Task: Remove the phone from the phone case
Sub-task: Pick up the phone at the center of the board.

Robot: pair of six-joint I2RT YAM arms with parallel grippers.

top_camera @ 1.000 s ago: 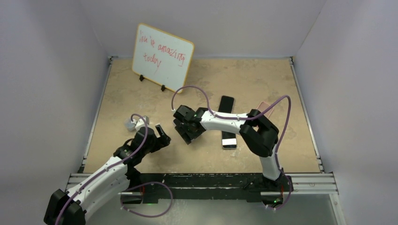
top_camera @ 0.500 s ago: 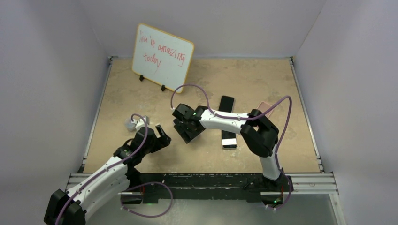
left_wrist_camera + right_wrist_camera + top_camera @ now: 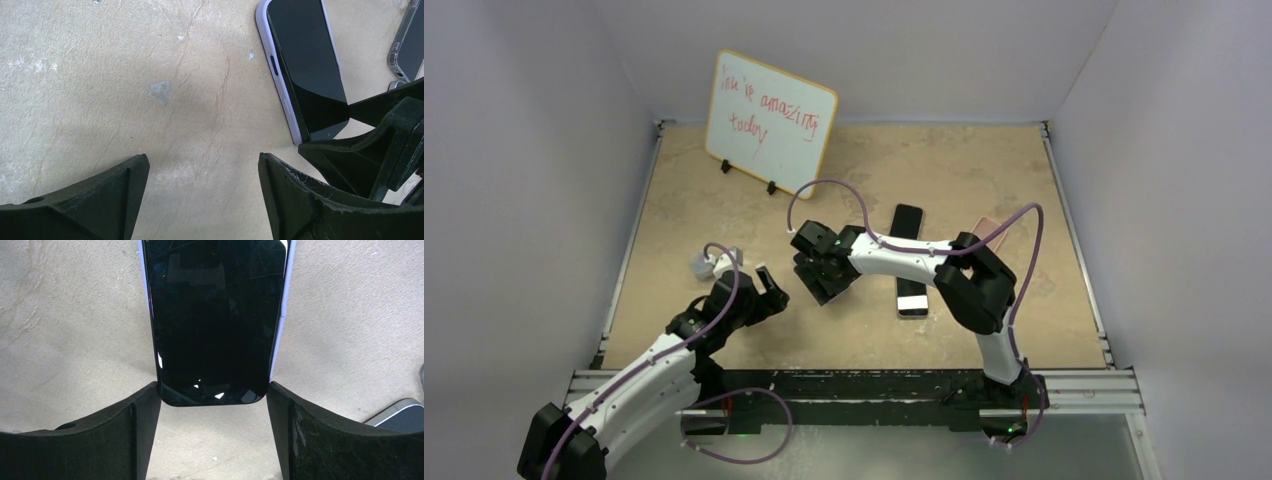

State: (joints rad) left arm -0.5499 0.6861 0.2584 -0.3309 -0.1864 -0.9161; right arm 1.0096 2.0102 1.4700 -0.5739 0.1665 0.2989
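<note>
A phone with a black screen in a pale lavender case (image 3: 215, 315) lies on the tan table, its near end raised partly out of the case. My right gripper (image 3: 212, 390) is closed on the phone, with one finger on either side of the phone's near end, at its corners. In the left wrist view the same cased phone (image 3: 305, 70) lies ahead to the right, and the right gripper's fingers (image 3: 370, 150) cover its near corner. My left gripper (image 3: 202, 160) is open and empty over bare table. In the top view the left gripper (image 3: 764, 283) is just left of the right gripper (image 3: 816, 285), which hides the cased phone.
A dark handset (image 3: 907, 225) lies right of the right wrist, and a clear-cased device (image 3: 410, 45) shows at the left wrist view's edge. A whiteboard (image 3: 769, 120) stands at the back left. A small white object (image 3: 709, 263) lies left of the left gripper.
My right gripper has crept slightly left and toward the back. The left arm has not moved.
</note>
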